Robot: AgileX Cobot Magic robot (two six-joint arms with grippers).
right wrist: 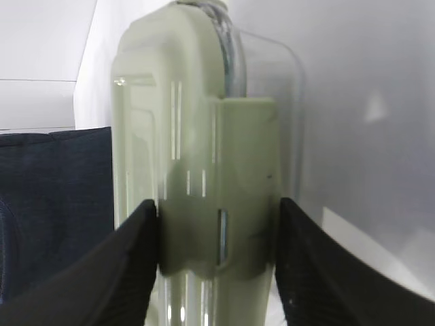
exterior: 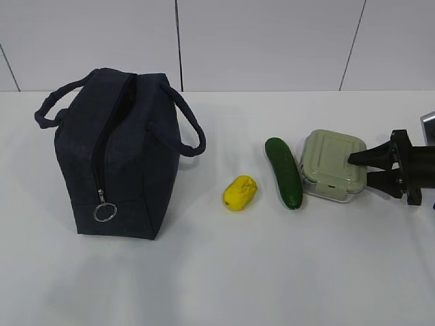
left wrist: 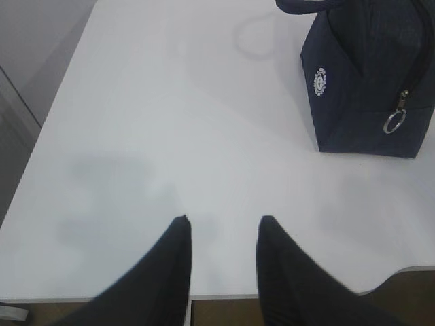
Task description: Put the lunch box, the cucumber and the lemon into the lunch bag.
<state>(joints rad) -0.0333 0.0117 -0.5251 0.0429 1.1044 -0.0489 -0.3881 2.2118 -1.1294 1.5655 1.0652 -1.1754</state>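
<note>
Exterior: slanted down from front, mid-distance. Left wrist: across table point(left wrist: 170, 102), sharing lunch bag point(exterior: 122, 156). Right wrist: close-up.

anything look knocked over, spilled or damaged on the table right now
Nothing stands out. The dark navy fabric lunch bag stands upright, with the bumpy yellow lemon, dark green cucumber and sage-lidded clear lunch box lying intact in a row on the white table.

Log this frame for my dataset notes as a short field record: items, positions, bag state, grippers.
lunch bag: far left, upright, zipper open
lemon: on table right of bag
cucumber: between lemon and box
lunch box: rightmost, lid on
right gripper: fingers either side of lunch box, touching it
left gripper: open above bare table, holding nothing
</note>
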